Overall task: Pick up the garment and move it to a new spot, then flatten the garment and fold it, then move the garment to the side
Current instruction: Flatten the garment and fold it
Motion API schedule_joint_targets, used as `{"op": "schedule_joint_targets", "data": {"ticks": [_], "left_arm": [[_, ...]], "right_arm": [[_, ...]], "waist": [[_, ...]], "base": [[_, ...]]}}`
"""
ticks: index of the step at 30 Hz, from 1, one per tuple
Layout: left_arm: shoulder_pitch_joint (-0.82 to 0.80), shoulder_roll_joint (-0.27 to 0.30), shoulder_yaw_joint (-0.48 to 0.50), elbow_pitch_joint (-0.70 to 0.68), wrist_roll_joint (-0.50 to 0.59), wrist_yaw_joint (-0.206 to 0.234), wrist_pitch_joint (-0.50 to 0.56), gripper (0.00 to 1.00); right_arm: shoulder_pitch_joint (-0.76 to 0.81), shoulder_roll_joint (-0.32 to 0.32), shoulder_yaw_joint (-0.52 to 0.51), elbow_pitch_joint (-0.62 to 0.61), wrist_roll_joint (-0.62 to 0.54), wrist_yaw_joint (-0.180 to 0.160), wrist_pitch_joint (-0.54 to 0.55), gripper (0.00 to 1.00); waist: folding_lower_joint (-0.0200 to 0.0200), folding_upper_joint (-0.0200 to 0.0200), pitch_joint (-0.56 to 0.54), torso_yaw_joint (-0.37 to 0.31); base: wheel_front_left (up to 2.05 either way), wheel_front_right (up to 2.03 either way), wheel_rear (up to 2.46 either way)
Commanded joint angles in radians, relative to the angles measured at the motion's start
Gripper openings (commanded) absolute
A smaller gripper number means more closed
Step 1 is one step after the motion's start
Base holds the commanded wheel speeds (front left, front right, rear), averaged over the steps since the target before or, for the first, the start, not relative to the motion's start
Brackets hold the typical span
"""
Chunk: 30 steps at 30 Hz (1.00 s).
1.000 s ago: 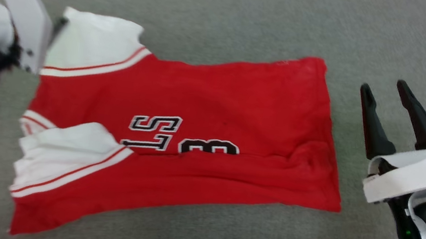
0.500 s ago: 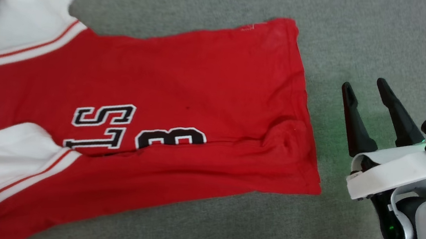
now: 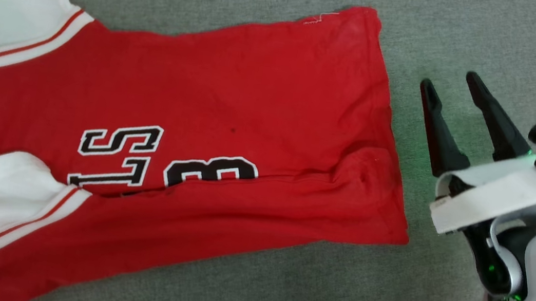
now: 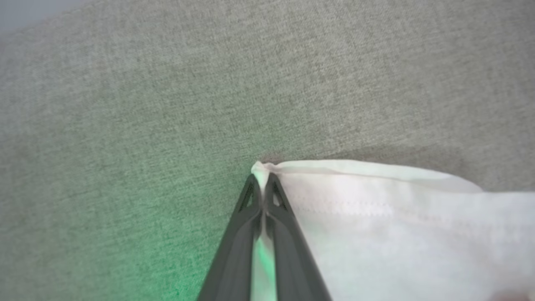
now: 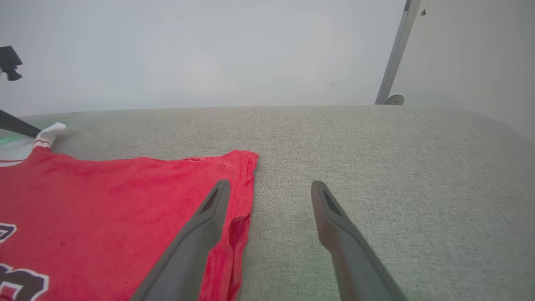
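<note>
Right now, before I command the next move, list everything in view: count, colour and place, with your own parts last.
garment: one, red with white sleeves and black white-outlined lettering, spread on the padded surface, near edge folded over.
padded surface: one, grey woven fabric, under the garment.
wall: one, pale, beyond the surface's far edge.
metal bar: one, silver, slanted in front of the wall, upper right of the right wrist view.
left claw: one, dark, shut on the edge of a white sleeve.
right claw: one, dark, open and empty, by the garment's hem end.
</note>
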Motion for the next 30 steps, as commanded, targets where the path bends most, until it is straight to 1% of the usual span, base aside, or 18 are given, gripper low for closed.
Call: {"op": "schedule_joint_targets", "data": {"ticks": [1,4,8,12,16,22,24,25,26,27,30], "left_arm": [[0.106,-0.032,-0.040,0.023,-0.001,-0.008,0.034,0.00],[0.099,-0.042,-0.040,0.024,-0.002,-0.006,0.029,0.00],[0.077,-0.063,-0.037,0.016,0.001,-0.005,0.017,0.00],[0.058,-0.084,-0.036,0.012,0.004,-0.003,0.008,0.00],[0.049,-0.094,-0.033,0.014,0.003,-0.003,0.004,0.00],[0.041,-0.105,-0.031,0.016,-0.001,-0.004,-0.003,0.00],[0.039,-0.108,-0.031,0.016,0.001,-0.004,-0.009,0.00],[0.040,-0.109,-0.031,0.017,0.000,-0.005,-0.012,0.00],[0.041,-0.111,-0.030,0.017,-0.002,-0.006,-0.014,0.00],[0.042,-0.111,-0.029,0.016,-0.003,-0.008,-0.018,0.00],[0.036,-0.113,-0.022,0.014,-0.003,-0.008,-0.042,0.00]], "right_arm": [[-0.022,0.007,-0.001,0.003,0.011,-0.002,0.013,1.00],[-0.078,0.014,0.007,0.037,0.024,-0.002,0.079,1.00],[-0.197,0.011,0.014,0.128,0.041,-0.002,0.174,1.00],[-0.326,0.014,0.043,0.258,0.052,-0.002,0.249,1.00],[-0.435,0.022,0.077,0.408,0.070,-0.002,0.351,1.00],[-0.540,0.031,0.139,0.594,0.090,-0.002,0.518,1.00],[-0.560,0.042,0.162,0.640,0.120,-0.001,0.582,1.00],[-0.570,0.042,0.173,0.660,0.121,-0.001,0.607,0.53],[-0.581,0.039,0.185,0.678,0.125,-0.001,0.633,0.00],[-0.589,0.037,0.193,0.693,0.132,-0.001,0.651,0.00],[-0.622,0.026,0.188,0.718,0.120,-0.001,0.650,0.00]], "waist": [[0.0000,-0.0001,0.001,0.003],[0.0000,-0.0001,0.005,0.008],[0.0000,-0.0001,0.016,0.022],[0.0000,-0.0001,0.030,0.039],[0.0000,-0.0001,0.036,0.053],[0.0000,-0.0001,0.041,0.067],[0.0000,-0.0001,0.042,0.071],[0.0000,-0.0001,0.042,0.072],[0.0000,-0.0001,0.041,0.074],[0.0000,-0.0001,0.040,0.076],[0.0000,-0.0001,0.035,0.083]], "base": [[0.00,0.00,0.00],[0.00,0.00,0.00],[0.00,0.00,0.00],[0.00,0.00,0.00],[0.00,0.00,0.00],[0.00,0.00,0.00],[0.00,0.00,0.00],[0.00,0.00,0.00],[0.00,0.00,0.00],[0.00,0.00,0.00],[0.00,0.00,0.00]]}}
